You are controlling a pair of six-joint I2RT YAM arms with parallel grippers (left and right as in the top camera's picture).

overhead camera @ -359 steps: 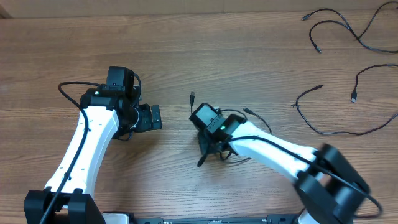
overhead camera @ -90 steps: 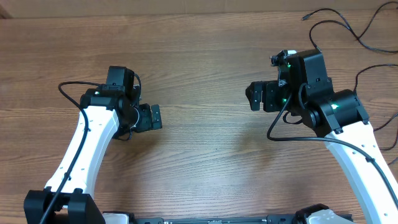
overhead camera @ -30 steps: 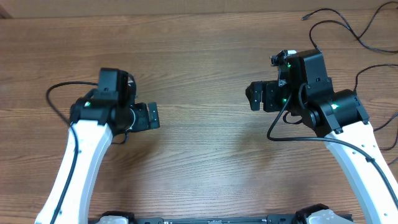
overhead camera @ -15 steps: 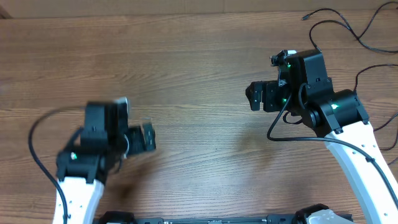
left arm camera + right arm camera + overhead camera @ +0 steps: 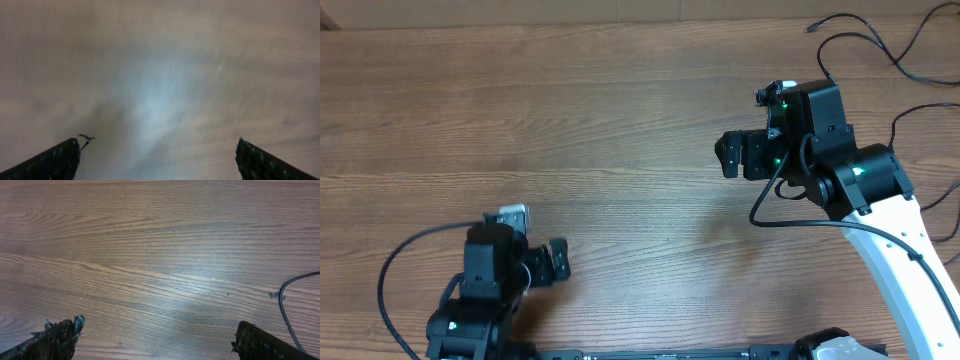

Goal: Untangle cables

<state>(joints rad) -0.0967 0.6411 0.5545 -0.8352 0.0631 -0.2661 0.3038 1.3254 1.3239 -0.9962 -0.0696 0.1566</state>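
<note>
Black and thin, the cables point(image 5: 868, 40) lay loose in separate curves on the wooden table point(image 5: 620, 100), behind the right hand point(image 5: 724, 156) and to its outer side, clear of it. That hand stood spread, empty. The left hand point(image 5: 558, 262), also spread and empty, sat well apart from them.

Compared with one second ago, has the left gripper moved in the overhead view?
Yes. The left gripper has drawn back toward the near edge of the table, farther from its far edge.
</note>
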